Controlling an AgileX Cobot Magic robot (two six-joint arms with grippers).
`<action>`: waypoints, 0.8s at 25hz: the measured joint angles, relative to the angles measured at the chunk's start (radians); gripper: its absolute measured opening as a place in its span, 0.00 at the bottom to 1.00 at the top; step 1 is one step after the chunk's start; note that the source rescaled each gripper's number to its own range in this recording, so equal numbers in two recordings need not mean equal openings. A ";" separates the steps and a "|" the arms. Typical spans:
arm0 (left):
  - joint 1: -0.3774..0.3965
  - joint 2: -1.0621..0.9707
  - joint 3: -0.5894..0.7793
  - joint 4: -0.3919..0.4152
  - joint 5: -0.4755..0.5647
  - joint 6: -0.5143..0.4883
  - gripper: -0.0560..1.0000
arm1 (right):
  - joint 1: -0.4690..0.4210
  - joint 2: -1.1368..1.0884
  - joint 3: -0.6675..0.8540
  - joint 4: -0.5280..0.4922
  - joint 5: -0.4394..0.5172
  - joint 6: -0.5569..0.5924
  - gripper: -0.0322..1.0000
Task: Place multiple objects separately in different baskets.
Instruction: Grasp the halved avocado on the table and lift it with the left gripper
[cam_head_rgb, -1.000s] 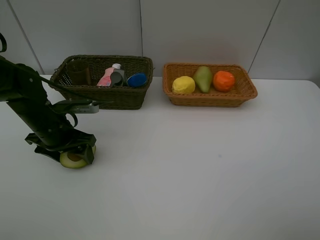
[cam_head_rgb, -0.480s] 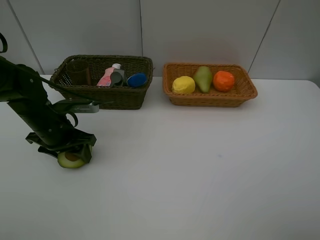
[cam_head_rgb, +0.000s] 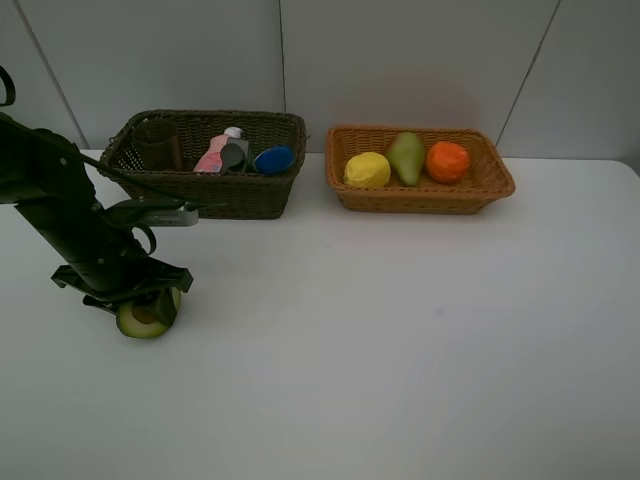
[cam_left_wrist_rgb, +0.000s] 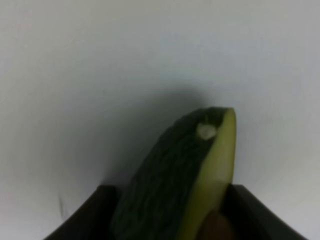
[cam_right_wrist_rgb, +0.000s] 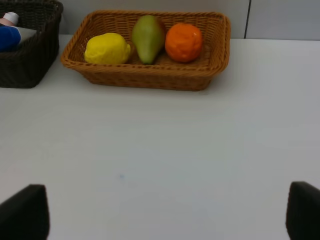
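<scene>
While tilted, avocado half (cam_head_rgb: 143, 318) sits btwn left claw (cam_head_rgb: 128, 300) fingers.

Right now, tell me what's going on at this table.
The left end effector is down on the white table, closing around the avocado half, the only item outside a basket. The lemon, pear and orange sit in the orange-tan basket. The dark basket holds the bottles and cup. The right end effector is open, holds nothing and faces the fruit basket.
</scene>
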 joint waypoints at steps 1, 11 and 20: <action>0.000 0.000 0.000 0.000 0.000 0.000 0.63 | 0.000 0.000 0.000 0.000 0.000 0.000 1.00; 0.000 0.000 0.000 -0.003 -0.002 0.000 0.63 | 0.000 0.000 0.000 0.000 0.000 0.000 1.00; 0.000 0.000 -0.044 -0.004 0.071 0.000 0.63 | 0.000 0.000 0.000 0.000 0.000 0.000 1.00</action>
